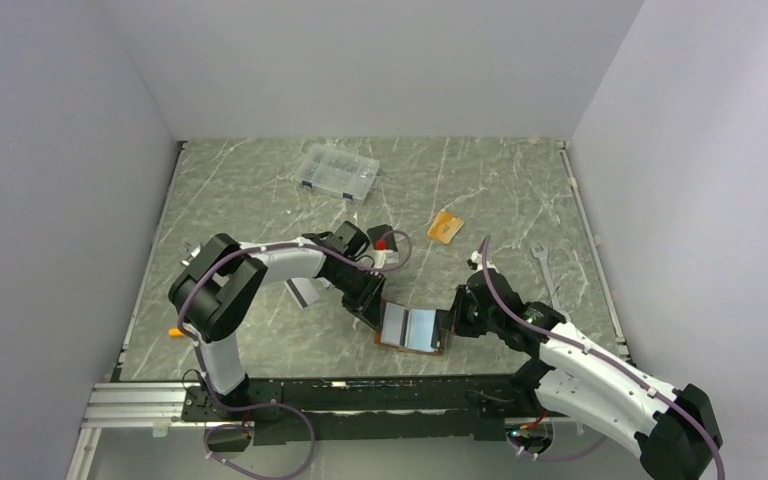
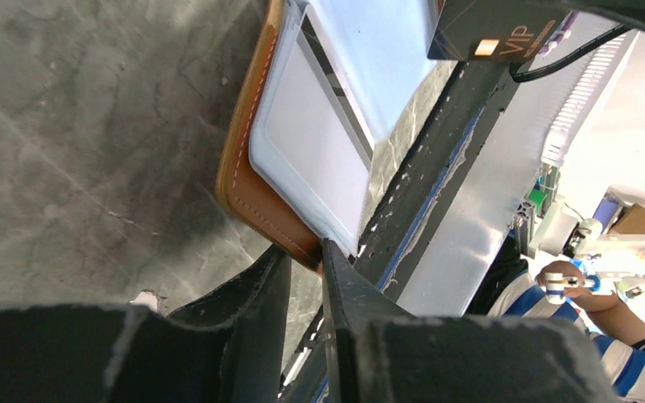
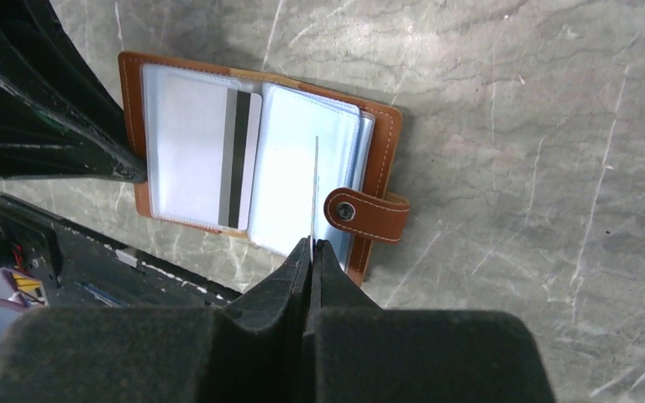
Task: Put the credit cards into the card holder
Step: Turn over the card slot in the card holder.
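Card holder (image 3: 384,151) lies open — right pincer (image 3: 312,250) pinches a card (image 3: 316,185) edge-on.

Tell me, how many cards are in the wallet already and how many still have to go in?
Done: one striped card sits in the left side of the wallet. In hand: the right gripper is shut on a thin card, edge-on over the right side, while the left gripper is at the wallet's corner. Left: an orange card and a grey card lie on the table.

Smooth stitched tan leather card holder (image 3: 380,151), glossy clear plastic sleeves (image 3: 298,159), matt veined stone-look table (image 3: 512,126), my right pincer's fingers (image 3: 260,294) rough matt black.
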You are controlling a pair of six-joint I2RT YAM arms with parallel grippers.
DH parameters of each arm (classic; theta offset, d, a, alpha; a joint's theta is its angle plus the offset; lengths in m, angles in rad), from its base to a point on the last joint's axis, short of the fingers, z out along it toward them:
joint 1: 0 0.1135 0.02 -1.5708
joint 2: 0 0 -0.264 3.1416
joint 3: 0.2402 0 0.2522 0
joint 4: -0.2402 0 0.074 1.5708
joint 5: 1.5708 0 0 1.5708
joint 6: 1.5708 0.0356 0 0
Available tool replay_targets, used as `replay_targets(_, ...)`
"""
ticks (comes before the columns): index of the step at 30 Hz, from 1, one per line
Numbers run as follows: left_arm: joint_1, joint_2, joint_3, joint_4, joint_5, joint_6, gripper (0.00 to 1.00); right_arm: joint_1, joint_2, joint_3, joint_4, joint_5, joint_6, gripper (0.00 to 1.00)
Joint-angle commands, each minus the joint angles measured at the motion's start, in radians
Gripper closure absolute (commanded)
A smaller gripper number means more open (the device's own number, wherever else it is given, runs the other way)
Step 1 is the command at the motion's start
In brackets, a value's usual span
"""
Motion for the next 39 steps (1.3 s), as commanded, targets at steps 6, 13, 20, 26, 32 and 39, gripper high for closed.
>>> replay_targets(6, 0.016, -0.098, -0.025, 0.049, -0.035, -0.010, 0.75, 0.027, -0.021, -0.022, 0.040, 0.060, 0.042, 1.00)
replay_targets(13, 0.016, -0.110, -0.007, 0.020, -0.076, 0.009, 0.75, 0.029, -0.065, -0.033, 0.020, 0.090, 0.054, 1.00)
replay_targets(20, 0.016, -0.103, 0.004, 0.009, -0.086, 0.018, 0.75, 0.034, -0.052, -0.041, 0.024, 0.088, 0.050, 1.00)
replay_targets(26, 0.016, -0.122, -0.005, 0.015, -0.093, 0.021, 0.75, 0.044, -0.054, -0.033, -0.004, 0.113, 0.045, 1.00)
replay_targets(32, 0.015, -0.127, -0.002, 0.014, -0.097, 0.023, 0.74, 0.050, -0.065, -0.030, -0.025, 0.124, 0.043, 1.00)
replay_targets(39, 0.016, -0.125, 0.008, 0.009, -0.099, 0.026, 0.75, 0.053, -0.090, -0.018, -0.058, 0.135, 0.036, 1.00)
